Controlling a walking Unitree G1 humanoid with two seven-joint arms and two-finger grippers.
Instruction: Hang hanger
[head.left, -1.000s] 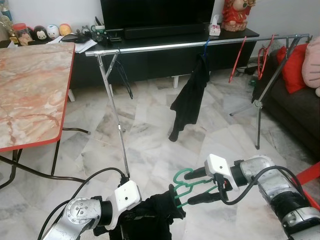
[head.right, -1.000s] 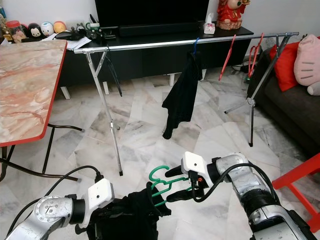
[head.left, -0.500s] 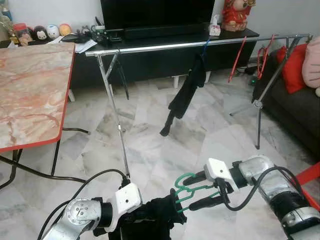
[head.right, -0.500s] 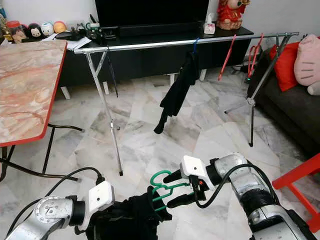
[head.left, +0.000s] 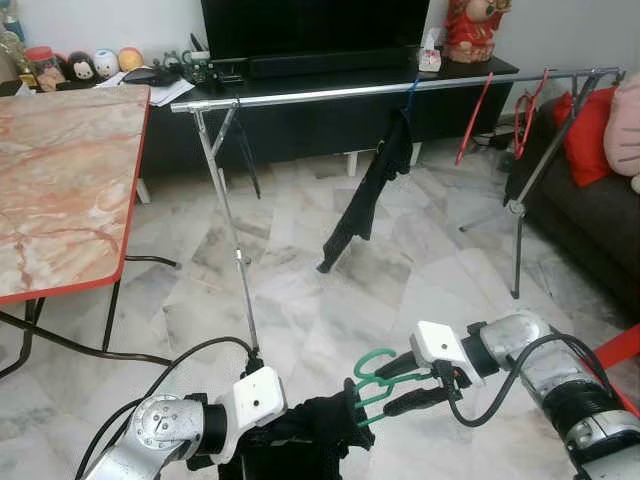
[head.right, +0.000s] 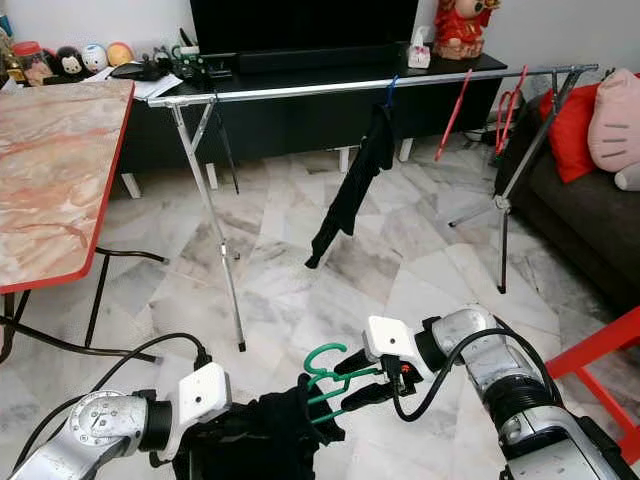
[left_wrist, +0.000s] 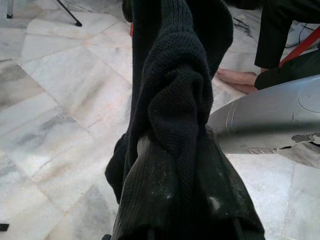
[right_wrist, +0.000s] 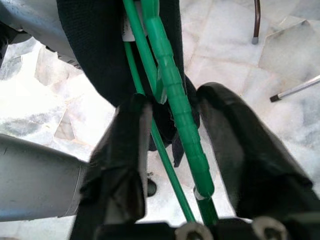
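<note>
Low in front, our left gripper (left_wrist: 180, 210) was clamped on a black garment (head.left: 310, 440). Our right gripper (head.left: 390, 384) straddled the green hanger (head.left: 372, 372) at its neck, fingers spread. Beyond stood the drying rack (head.left: 330, 94).

no legible text (nothing readable)

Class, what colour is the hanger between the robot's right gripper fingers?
The hanger is green, seen best in the right wrist view, between the right gripper fingers.
</note>
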